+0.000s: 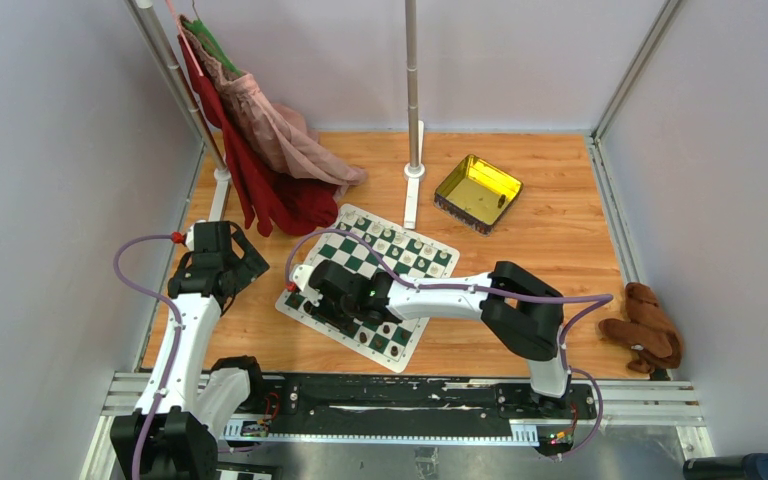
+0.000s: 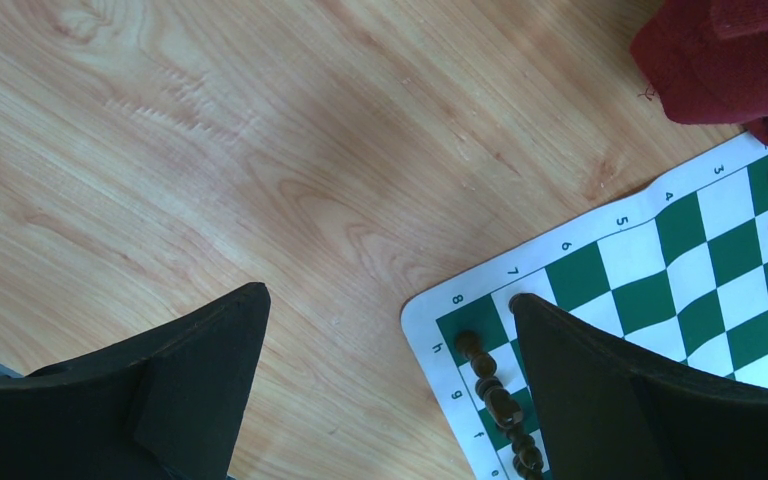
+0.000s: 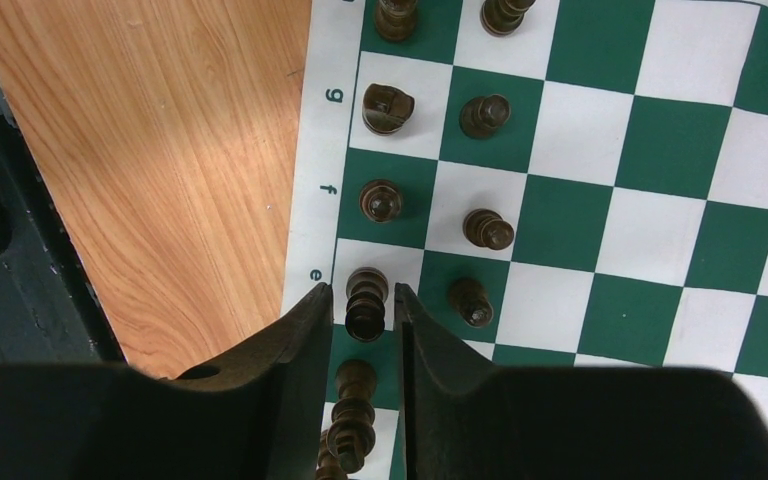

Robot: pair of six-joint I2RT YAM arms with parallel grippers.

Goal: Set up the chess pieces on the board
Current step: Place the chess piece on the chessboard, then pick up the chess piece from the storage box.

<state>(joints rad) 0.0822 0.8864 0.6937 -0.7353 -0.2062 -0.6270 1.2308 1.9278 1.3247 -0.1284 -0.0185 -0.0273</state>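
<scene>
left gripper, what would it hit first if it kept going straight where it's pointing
Likely the bare wooden table, just off the board's corner; nothing shows in between, though depth is unclear.

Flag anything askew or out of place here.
The board lies rotated, its edges at an angle to those of the table. A hanging red garment drapes down beside the board's far-left corner. The dark pieces in view look upright. Nothing seems spilled.
</scene>
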